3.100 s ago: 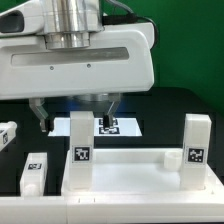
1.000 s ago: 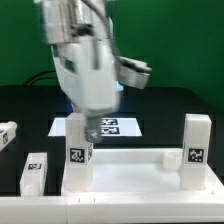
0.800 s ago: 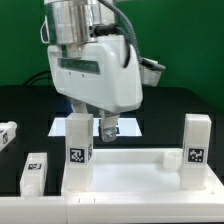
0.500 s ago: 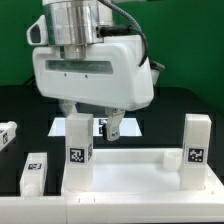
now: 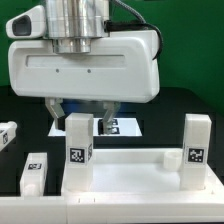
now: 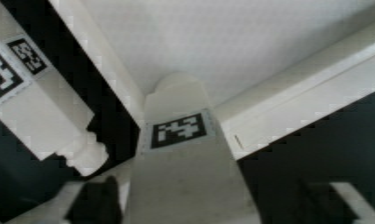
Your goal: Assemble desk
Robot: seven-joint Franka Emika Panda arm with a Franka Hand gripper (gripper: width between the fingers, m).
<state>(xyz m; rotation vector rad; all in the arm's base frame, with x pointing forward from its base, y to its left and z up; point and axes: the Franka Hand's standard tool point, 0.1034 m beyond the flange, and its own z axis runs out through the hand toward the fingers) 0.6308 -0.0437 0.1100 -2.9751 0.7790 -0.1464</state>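
The white desk tabletop (image 5: 130, 172) lies at the front with its rim up. Two tagged legs stand upright in its corners, one on the exterior view's left (image 5: 78, 150) and one on the right (image 5: 196, 150). My gripper (image 5: 81, 124) hangs over the left leg, open, with one finger on each side of the leg's top and a small gap at each side. In the wrist view that leg (image 6: 180, 130) runs up between the dark fingers of the gripper (image 6: 187, 205), with the tabletop (image 6: 273, 60) behind it.
Two loose legs lie on the black table at the exterior view's left, one near the tabletop (image 5: 35, 172) and one at the edge (image 5: 5, 135). The marker board (image 5: 122, 127) lies flat behind the tabletop. A green backdrop closes the rear.
My gripper has turned broadside, so its fingers now straddle the left upright leg's top. The legs and tabletop have not moved.
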